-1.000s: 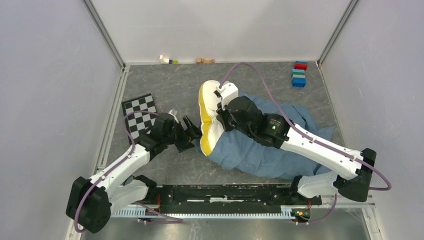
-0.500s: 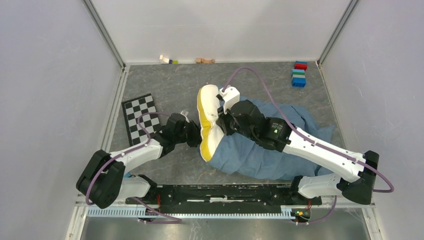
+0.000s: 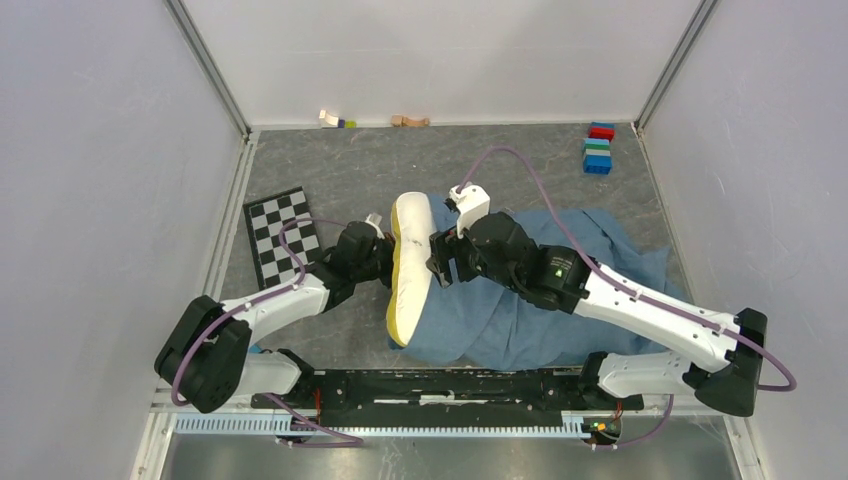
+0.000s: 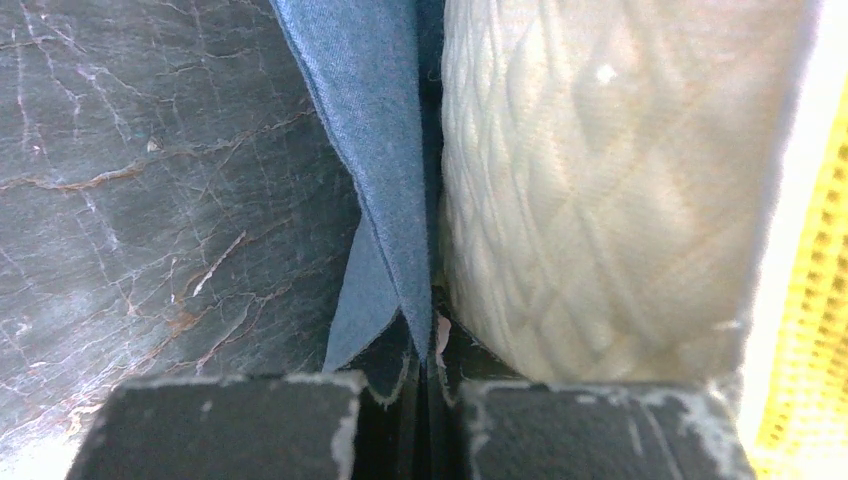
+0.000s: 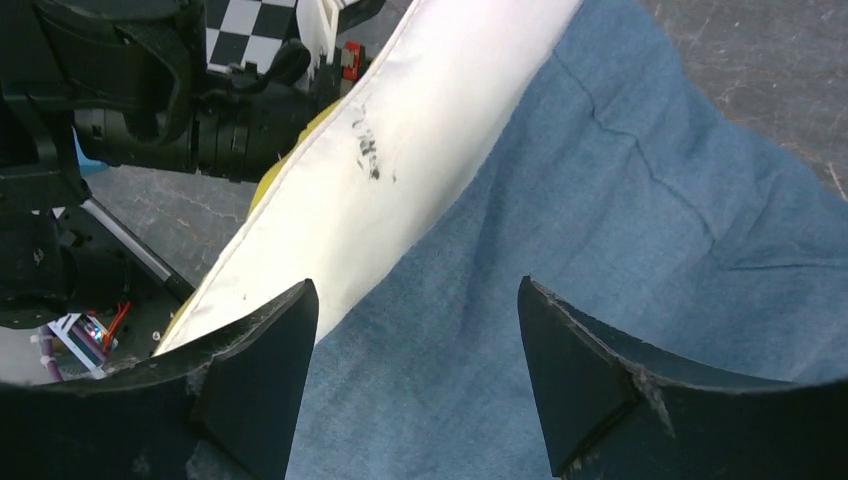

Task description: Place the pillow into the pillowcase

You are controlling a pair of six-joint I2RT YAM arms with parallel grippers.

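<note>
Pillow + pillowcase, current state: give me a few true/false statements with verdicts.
1. The left claw is shut on an edge of the pillowcase, right beside the pillow. True.
2. The right claw is clamped on the pillow. False: its jaws stand open over the pillowcase, gripping nothing.
3. The pillow is wholly inside the pillowcase. False: much of it, the yellow band included, sticks out in the open.
4. The coloured blocks sit near the far right corner, apart from the pillowcase. True.
</note>
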